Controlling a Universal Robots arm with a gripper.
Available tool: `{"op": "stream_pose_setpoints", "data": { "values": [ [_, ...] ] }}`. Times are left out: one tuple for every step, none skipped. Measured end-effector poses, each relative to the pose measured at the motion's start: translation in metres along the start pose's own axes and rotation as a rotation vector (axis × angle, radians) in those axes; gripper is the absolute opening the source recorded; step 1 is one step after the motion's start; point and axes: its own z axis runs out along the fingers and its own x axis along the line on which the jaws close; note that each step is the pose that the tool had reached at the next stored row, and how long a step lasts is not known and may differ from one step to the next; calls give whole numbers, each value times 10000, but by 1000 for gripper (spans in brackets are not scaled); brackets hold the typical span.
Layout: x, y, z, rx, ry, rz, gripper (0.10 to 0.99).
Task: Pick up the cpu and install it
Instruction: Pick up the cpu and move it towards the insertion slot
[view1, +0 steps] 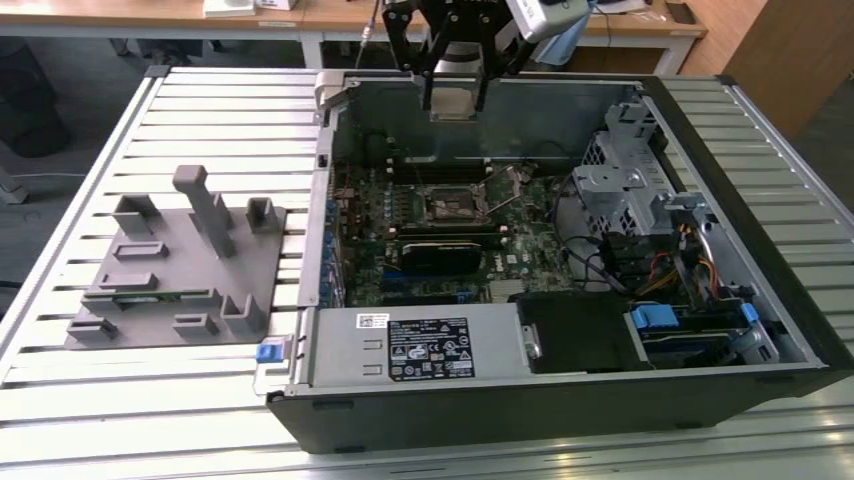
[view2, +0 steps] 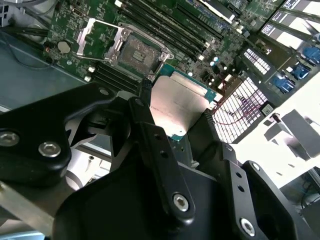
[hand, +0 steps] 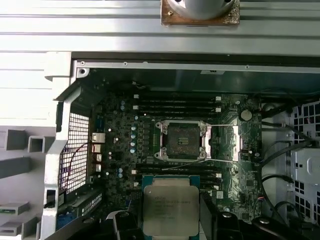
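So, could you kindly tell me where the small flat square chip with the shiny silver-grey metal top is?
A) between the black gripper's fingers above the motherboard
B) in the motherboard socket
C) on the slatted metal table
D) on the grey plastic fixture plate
A: in the first wrist view the cpu is clamped in the gripper above the motherboard, whose square socket lies open and empty.

Faint print on cpu (hand: 170, 212), label (view1: 427, 350) on power supply (view1: 491, 352), neither legible

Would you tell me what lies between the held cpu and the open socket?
In the first wrist view, rows of black memory slots separate the cpu from the socket.
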Motion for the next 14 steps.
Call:
{"op": "stream_pose_setpoints", "data": {
  "values": [
    [0, 0, 0, -1, -3, 30, 541],
    [-1, 0, 1, -3, -9, 87, 541],
    [-1, 1, 1, -5, -16, 164, 541],
    [-1, 1, 1, -7, -21, 231, 541],
    [0, 0, 0, -8, -26, 279, 541],
    [0, 0, 0, -10, -30, 316, 541],
    [0, 0, 1, -12, -35, 362, 541],
    [0, 0, 0, -13, -39, 410, 541],
    [0, 0, 0, -16, -48, 508, 541],
    [0, 0, 1, -17, -52, 550, 541],
    [0, 1, 1, -18, -60, 624, 541],
    [0, 0, 1, -18, -63, 663, 541],
    [0, 1, 0, -19, -70, 742, 541],
    [0, 1, 1, -21, -74, 776, 541]
  ]
}}
